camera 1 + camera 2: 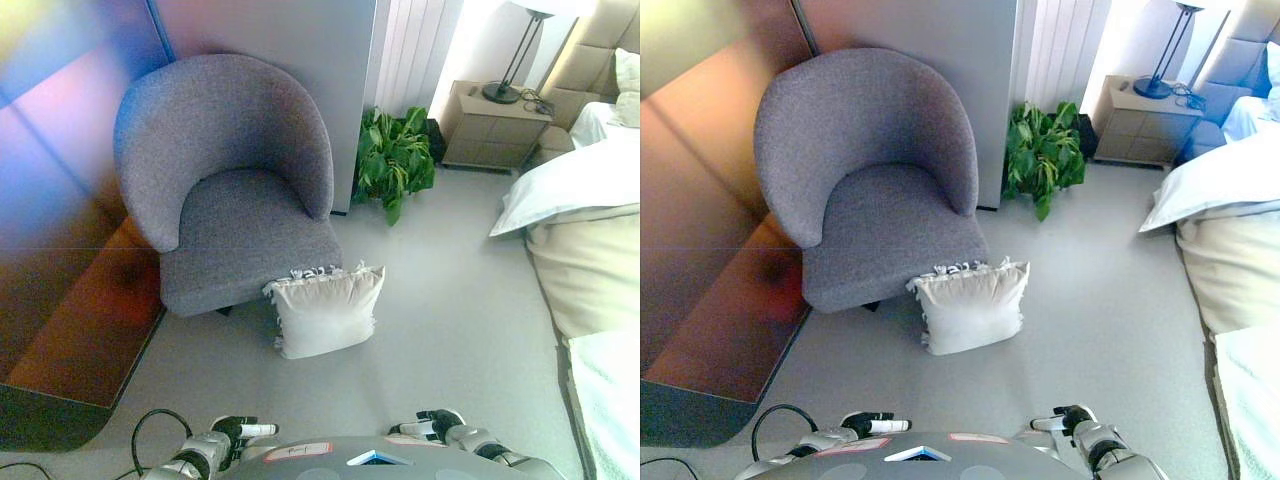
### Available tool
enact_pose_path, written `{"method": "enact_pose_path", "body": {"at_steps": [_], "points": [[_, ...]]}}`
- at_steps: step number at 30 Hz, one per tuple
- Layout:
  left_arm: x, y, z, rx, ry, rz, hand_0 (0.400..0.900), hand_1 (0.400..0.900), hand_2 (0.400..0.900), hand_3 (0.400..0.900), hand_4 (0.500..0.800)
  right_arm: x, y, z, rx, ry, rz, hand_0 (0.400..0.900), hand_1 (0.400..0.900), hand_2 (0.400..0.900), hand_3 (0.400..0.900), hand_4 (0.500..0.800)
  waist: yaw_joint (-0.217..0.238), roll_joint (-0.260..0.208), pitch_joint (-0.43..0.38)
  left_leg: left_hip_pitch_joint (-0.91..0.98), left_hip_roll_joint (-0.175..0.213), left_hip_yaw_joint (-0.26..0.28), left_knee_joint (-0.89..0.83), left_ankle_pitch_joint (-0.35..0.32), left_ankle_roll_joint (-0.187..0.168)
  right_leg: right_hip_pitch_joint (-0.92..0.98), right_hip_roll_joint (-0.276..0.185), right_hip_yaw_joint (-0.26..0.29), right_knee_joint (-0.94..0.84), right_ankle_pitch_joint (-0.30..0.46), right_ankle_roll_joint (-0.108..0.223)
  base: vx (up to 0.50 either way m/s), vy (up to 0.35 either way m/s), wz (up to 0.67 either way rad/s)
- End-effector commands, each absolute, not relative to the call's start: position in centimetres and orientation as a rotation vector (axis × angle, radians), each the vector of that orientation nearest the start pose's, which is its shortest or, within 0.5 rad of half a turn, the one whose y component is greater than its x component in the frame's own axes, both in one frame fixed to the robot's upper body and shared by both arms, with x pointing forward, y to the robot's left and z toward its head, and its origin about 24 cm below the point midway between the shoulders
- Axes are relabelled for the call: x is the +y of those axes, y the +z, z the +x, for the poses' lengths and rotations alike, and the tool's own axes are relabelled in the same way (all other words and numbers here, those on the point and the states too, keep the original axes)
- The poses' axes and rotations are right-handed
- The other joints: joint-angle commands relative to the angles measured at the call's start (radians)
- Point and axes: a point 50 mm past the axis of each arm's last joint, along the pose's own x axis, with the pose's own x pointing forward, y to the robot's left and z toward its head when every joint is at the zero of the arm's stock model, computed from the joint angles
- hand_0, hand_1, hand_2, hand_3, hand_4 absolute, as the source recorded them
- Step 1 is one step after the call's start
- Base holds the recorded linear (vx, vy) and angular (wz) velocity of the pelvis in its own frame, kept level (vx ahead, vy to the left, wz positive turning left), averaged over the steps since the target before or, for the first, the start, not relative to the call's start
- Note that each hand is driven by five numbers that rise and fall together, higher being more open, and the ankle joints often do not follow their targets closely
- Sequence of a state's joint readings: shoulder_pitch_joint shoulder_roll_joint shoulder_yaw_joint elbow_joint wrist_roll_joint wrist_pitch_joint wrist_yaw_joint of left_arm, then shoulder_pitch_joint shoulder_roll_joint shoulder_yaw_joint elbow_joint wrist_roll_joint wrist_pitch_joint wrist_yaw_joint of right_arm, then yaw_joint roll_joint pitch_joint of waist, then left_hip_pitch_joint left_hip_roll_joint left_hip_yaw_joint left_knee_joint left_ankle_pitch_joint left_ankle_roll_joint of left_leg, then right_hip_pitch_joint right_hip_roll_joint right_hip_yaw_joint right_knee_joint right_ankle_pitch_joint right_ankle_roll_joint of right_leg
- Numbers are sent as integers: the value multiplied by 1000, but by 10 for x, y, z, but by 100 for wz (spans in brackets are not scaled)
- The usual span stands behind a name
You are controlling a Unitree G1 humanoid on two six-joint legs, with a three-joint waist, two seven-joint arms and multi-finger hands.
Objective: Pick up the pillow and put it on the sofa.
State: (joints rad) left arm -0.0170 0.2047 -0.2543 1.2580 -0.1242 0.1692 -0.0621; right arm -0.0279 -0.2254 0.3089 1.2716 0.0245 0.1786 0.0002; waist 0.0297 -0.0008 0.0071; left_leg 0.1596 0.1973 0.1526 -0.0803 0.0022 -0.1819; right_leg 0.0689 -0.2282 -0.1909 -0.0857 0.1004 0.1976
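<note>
Pillow, white with a fringed top edge, stands upright on the grey floor, leaning against the front edge of the grey sofa, a rounded tub-shaped seat. Seat cushion bare. Left robot hand low at the bottom edge, well short of the pillow, fingers spread, holding nothing. Right robot hand likewise low at the bottom edge, fingers spread and empty. Green potted plant right of the sofa; nightstand with lamp behind; bed along the right side.
</note>
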Motion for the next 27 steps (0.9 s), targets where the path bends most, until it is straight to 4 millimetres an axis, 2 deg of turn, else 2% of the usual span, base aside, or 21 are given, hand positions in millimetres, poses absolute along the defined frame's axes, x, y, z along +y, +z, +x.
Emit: {"method": "enact_pose_path", "body": {"at_steps": [1, 3, 4, 6, 8, 10, 12, 13, 16, 17, 18, 19, 22, 24, 27], "points": [[213, -170, 76, 1467, 123, 62, 900, 900, 900, 900, 800, -214, -171, 75, 1479, 76, -386, 900, 900, 900, 900, 800, -11, -19, 60, -44, 10, 26, 60, -19, 67, -17, 77, -7, 49, -81, -69, -44, -318, -16], [214, -170, 79, 1450, 201, -12, 900, 900, 900, 900, 800, -217, -169, 80, 1467, 77, -400, 900, 900, 900, 900, 800, -11, -37, 80, -110, 18, 3, 229, -27, 67, -37, 87, 12, 65, -78, -95, -28, -290, -22], [214, -170, 77, 1442, 234, -50, 900, 900, 900, 900, 800, -222, -168, 81, 1466, 80, -409, 900, 900, 900, 900, 800, -2, -45, 101, -182, 9, -40, 378, 8, 72, -42, 94, 18, 72, -76, -116, 15, -233, -37], [211, -172, 70, 1442, 255, -102, 900, 900, 900, 900, 800, -231, -166, 81, 1477, 88, -458, 900, 900, 900, 900, 800, 25, -39, 146, -319, -19, -96, 524, 94, 74, -27, 109, 30, 85, -86, -145, 87, -123, -49], [208, -174, 60, 1456, 255, -136, 900, 900, 900, 900, 800, -241, -164, 76, 1504, 70, -487, 900, 900, 900, 900, 800, 43, -10, 171, -350, -27, -83, 433, 136, 59, 4, 119, 22, 96, -111, -142, 218, 96, -25], [207, -175, 51, 1473, 244, -149, 900, 900, 900, 900, 800, -249, -163, 76, 1504, 69, -507, 900, 900, 900, 900, 800, 59, 26, 183, -357, -7, -54, 267, 206, 36, 40, 134, 1, 96, -147, -135, 304, 152, 1], [208, -175, 46, 1485, 245, -156, 900, 900, 900, 900, 800, -251, -162, 76, 1493, 71, -514, 900, 900, 900, 900, 800, 78, 40, 190, -371, -6, -48, 145, 254, 26, 81, 142, 2, 88, -171, -131, 344, 111, -6], [208, -176, 45, 1489, 248, -161, 900, 900, 900, 900, 800, -251, -162, 78, 1484, 78, -523, 900, 900, 900, 900, 800, 87, 43, 192, -385, 2, -27, 92, 270, 22, 108, 143, 3, 84, -188, -131, 366, 74, -7], [208, -175, 48, 1484, 246, -167, 900, 900, 900, 900, 800, -247, -162, 80, 1457, 91, -524, 900, 900, 900, 900, 800, 100, 42, 185, -404, 8, 66, 64, 258, 23, 167, 137, -17, 85, -242, -131, 297, 54, 8], [208, -175, 49, 1475, 244, -170, 900, 900, 900, 900, 800, -244, -163, 81, 1444, 87, -515, 900, 900, 900, 900, 800, 100, 41, 176, -408, 10, 126, 77, 237, 32, 190, 132, -28, 93, -266, -129, 351, 66, 25], [208, -175, 50, 1472, 246, -175, 900, 900, 900, 900, 800, -241, -164, 81, 1438, 83, -509, 900, 900, 900, 900, 800, 97, 27, 164, -390, -8, 141, 65, 199, 39, 205, 112, -37, 106, -289, -121, 458, 125, 9], [208, -175, 49, 1473, 251, -172, 900, 900, 900, 900, 800, -236, -165, 82, 1428, 71, -502, 900, 900, 900, 900, 800, 112, 24, 153, -394, -13, 116, 65, 192, 58, 218, 100, -31, 124, -299, -109, 398, 109, -1], [215, -174, 53, 1456, 270, -156, 900, 900, 900, 900, 800, -229, -166, 85, 1417, 76, -475, 900, 900, 900, 900, 800, 123, -2, 133, -421, -36, 88, 169, 133, 92, 237, 78, -9, 166, -317, -96, 409, 92, 1], [221, -171, 60, 1448, 253, -138, 900, 900, 900, 900, 800, -224, -166, 87, 1403, 108, -489, 900, 900, 900, 900, 800, 136, -19, 107, -422, -31, 91, 203, 106, 112, 245, 50, -19, 211, -310, -78, 457, 74, 16], [228, -169, 66, 1446, 254, -107, 900, 900, 900, 900, 800, -220, -166, 94, 1377, 86, -484, 900, 900, 900, 900, 800, 160, -52, 87, -413, -86, 41, 217, 61, 167, 235, -13, -6, 343, -204, -43, 382, 66, 7]]}}
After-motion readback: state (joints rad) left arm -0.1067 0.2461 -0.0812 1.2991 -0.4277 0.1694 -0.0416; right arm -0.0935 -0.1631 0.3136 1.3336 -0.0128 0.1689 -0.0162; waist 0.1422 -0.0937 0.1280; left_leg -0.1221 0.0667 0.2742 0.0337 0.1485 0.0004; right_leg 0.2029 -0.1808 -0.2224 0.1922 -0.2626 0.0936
